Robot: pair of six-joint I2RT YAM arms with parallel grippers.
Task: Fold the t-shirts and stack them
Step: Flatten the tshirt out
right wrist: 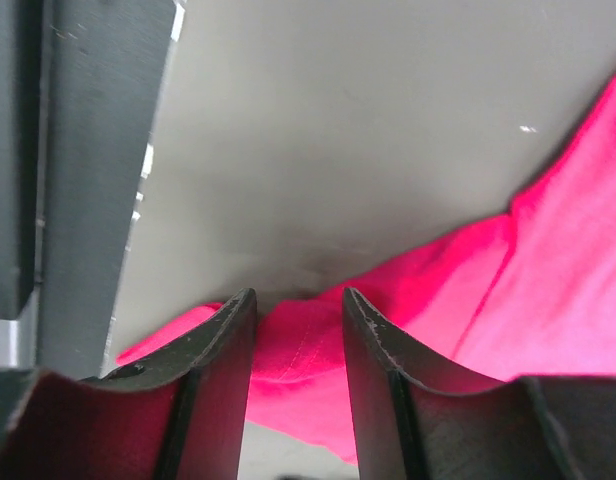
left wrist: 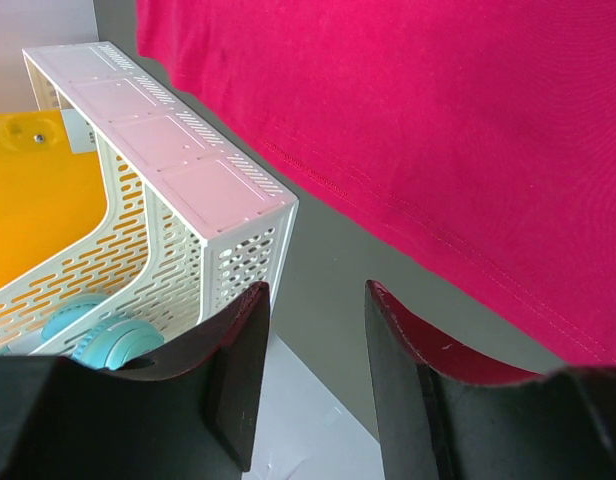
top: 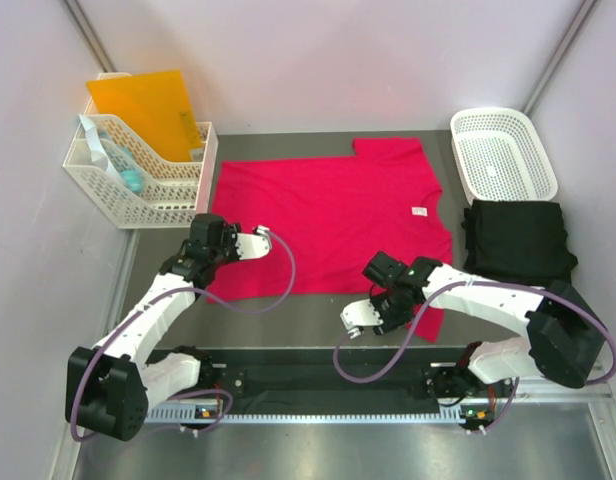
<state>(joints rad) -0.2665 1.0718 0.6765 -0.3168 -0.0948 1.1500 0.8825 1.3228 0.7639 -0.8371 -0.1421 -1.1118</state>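
Bare table [top: 308, 318] runs open along the near side, between the red shirt [top: 328, 210] and the base rail [top: 318, 382]. Only a narrow strip separates the shirt's left hem from the organiser [top: 138, 190]. At the right, the basket [top: 503, 155] and the black shirt [top: 516, 240] just in front of it block passage; walls [top: 28, 250] close both sides.

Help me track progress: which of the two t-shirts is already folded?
The black t-shirt, a compact folded bundle at the right, just nearer than the white basket. The pinkish-red t-shirt lies spread open, unfolded.
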